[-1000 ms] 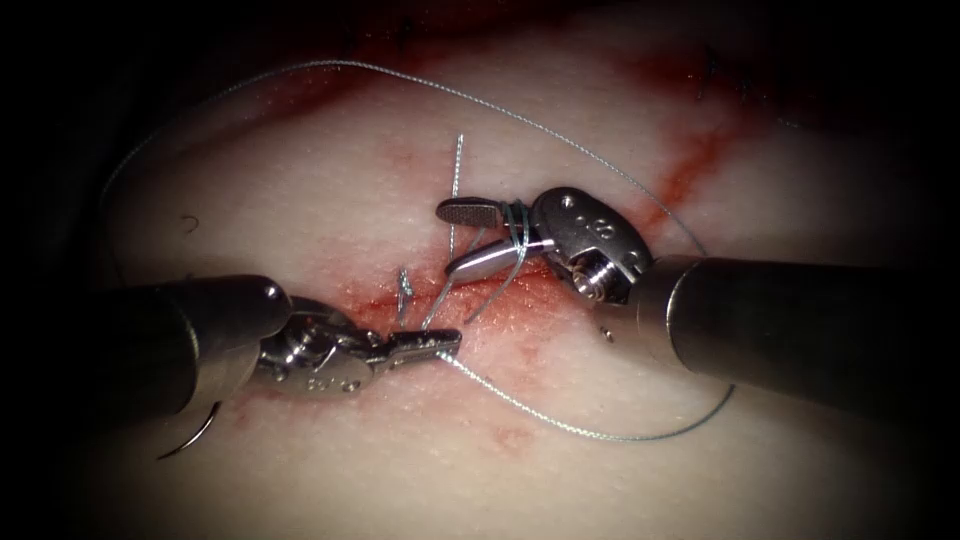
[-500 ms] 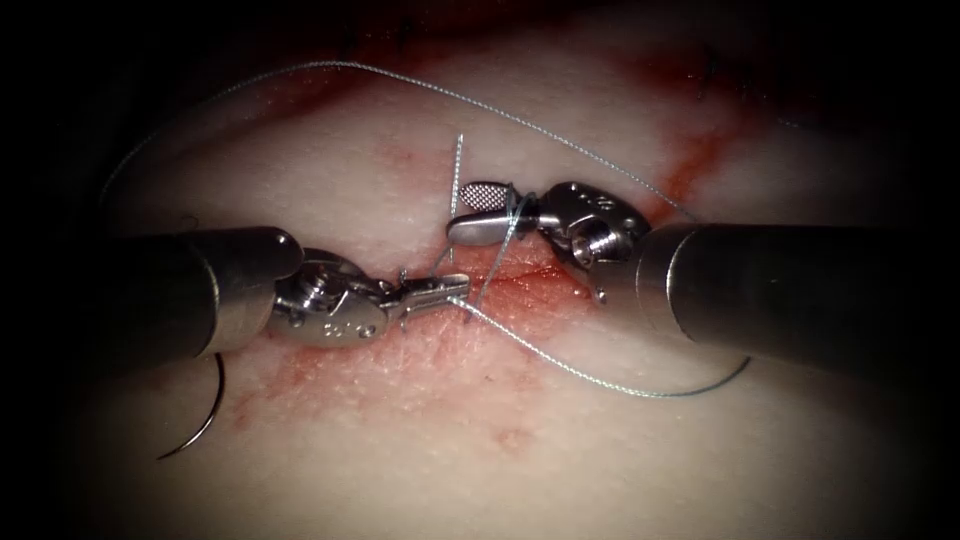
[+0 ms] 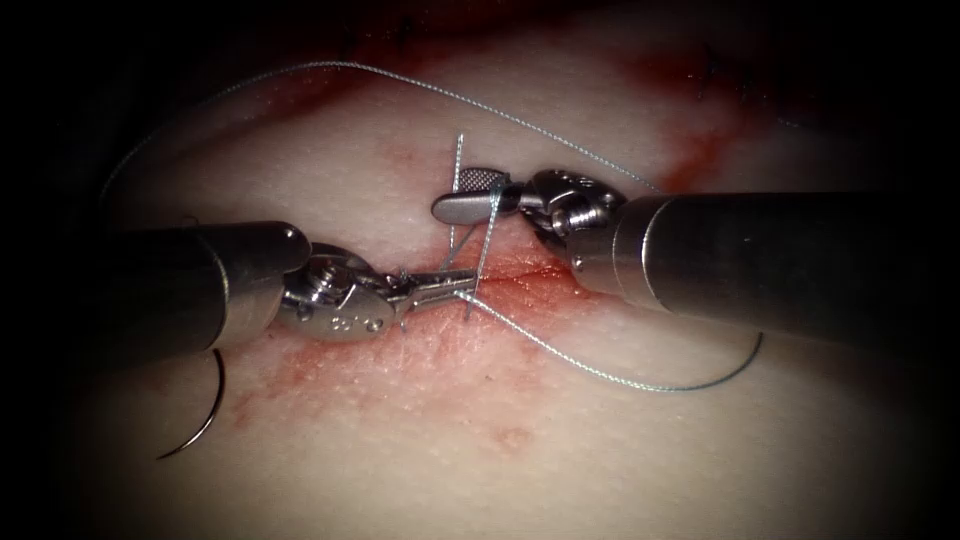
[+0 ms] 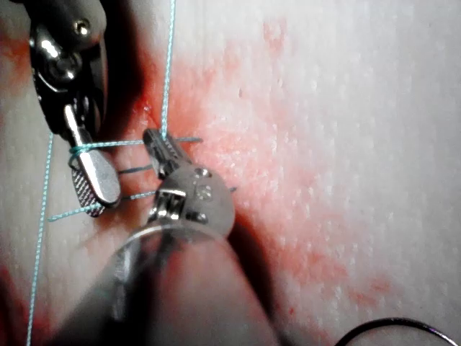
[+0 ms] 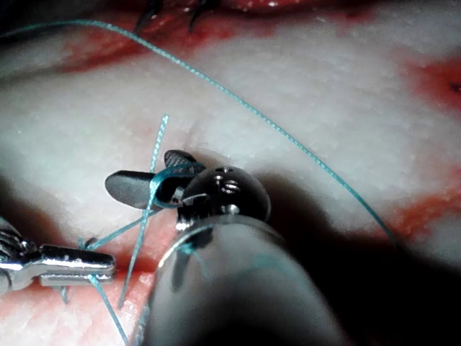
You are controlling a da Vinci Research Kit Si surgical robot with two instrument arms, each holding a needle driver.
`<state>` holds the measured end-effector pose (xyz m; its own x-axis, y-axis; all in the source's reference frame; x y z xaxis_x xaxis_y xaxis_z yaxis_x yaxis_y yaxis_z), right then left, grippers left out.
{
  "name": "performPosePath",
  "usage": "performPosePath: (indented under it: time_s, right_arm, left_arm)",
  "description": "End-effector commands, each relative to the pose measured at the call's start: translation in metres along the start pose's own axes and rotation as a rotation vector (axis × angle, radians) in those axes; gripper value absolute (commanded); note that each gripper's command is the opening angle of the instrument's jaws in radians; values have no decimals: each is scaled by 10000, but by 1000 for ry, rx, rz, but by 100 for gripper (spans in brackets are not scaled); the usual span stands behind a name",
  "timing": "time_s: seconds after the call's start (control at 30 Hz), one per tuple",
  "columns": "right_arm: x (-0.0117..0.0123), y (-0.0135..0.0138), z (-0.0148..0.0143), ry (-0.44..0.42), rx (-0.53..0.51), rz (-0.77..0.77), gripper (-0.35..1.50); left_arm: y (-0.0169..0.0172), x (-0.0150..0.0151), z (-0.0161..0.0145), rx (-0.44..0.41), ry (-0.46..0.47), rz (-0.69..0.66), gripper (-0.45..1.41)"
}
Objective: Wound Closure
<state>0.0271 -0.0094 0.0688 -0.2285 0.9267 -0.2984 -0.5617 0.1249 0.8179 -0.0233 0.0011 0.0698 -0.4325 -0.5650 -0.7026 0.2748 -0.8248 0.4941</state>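
Note:
My left tool [image 3: 464, 283] is shut on the thread [image 3: 600, 375] just over the red cut [image 3: 530, 285] in the tissue [image 3: 420, 460]. My right tool [image 3: 450, 195] sits just above it with its jaws open and nothing between them. A loop of thread [image 3: 497, 203] is wrapped around the jaws near their hinge. A short thread end [image 3: 458, 155] stands up beside them. The curved needle [image 3: 205, 420] lies free on the tissue at the lower left, held by neither tool. The left wrist view shows the left tool [image 4: 151, 137] and the needle [image 4: 396, 326]. The right wrist view shows the right tool [image 5: 140, 173].
A long run of thread [image 3: 330, 68] arcs across the far tissue from left to right. Red fluid [image 3: 330, 365] stains the tissue around the cut. Dark stitch ends [image 5: 194, 14] sit along a far red line. Both shafts lie low over the tissue.
The left tool has risen with the thread, closing in under the right tool. The right tool shifted up and left, its jaws still open. The thread loop stays around them.

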Motion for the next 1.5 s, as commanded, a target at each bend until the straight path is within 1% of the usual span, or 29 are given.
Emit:
performPosePath:
  time_s: [0.03, 0.13, 0.2, 0.27, 0.33, 0.37, 0.53, 0.57, 0.63, 0.77, 0.9, 0.93, 0.97, 1.1, 1.13, 1.17, 1.23, 1.33, 1.43, 1.5]
  right_arm:
    - [-3, 0, 13, 3, 0, 0, 93]
    - [-2, -1, 17, -3, 7, 13, 83]
    - [-3, -1, 20, -8, 12, 24, 66]
    - [-5, -4, 24, -16, 26, 31, 56]
    - [-6, -6, 27, -9, 32, 32, 4]
    - [-7, -6, 27, -10, 33, 32, -35]
    - [-8, -7, 23, -16, 39, 37, -35]
    - [-9, -6, 22, -17, 41, 18, -35]
    - [-11, -6, 19, -6, 69, -23, -35]
    - [-23, -9, 4, 12, 164, -102, -35]
    - [-36, -14, -11, 26, 208, -229, -35]
    - [-43, -16, -17, 30, 220, -310, -35]
    - [-53, -18, -22, 41, 229, -427, -35]
    - [-82, -18, -23, 61, 210, -579, -35]
    - [-95, -16, -23, 71, 207, -631, -35]
    - [-99, -16, -24, 75, 207, -669, -35]
    - [-103, -19, -31, 78, 210, -715, -35]
    - [-99, -24, -40, 79, 207, -736, -35]
    - [-96, -30, -51, 102, 144, -758, -35]
    - [-100, -39, -62, 99, 70, -790, -35]
  left_arm:
    - [3, -2, 8, 0, 2, 1, -45]
    - [3, -2, 8, 0, 3, 1, -45]
    - [3, -2, 8, 0, 3, 1, -45]
    - [3, -2, 7, 0, 3, 1, -45]
    - [4, -2, 7, 0, 3, 1, -45]
    - [4, -2, 6, 0, 4, 1, -45]
    - [5, -3, 3, -2, 8, -8, -45]
    - [6, -3, 1, -2, 7, -14, -45]
    - [7, -4, -3, -2, 3, -24, -45]
    - [5, -8, -11, -3, -4, -50, -45]
    - [3, -13, -22, -6, -4, -92, -45]
    - [2, -17, -28, -5, -13, -105, -45]
    - [0, -22, -33, 1, -22, -113, -45]
    - [-3, -28, -40, 2, -35, -124, -45]
    - [-6, -29, -45, 2, -32, -128, -45]
    - [-8, -30, -47, 4, -33, -131, -45]
    - [-19, -34, -58, 14, -45, -145, -45]
    - [-36, -42, -71, 29, -71, -171, -45]
    - [-59, -53, -84, 63, -92, -185, -45]
    - [-84, -64, -92, 81, -117, -183, -45]
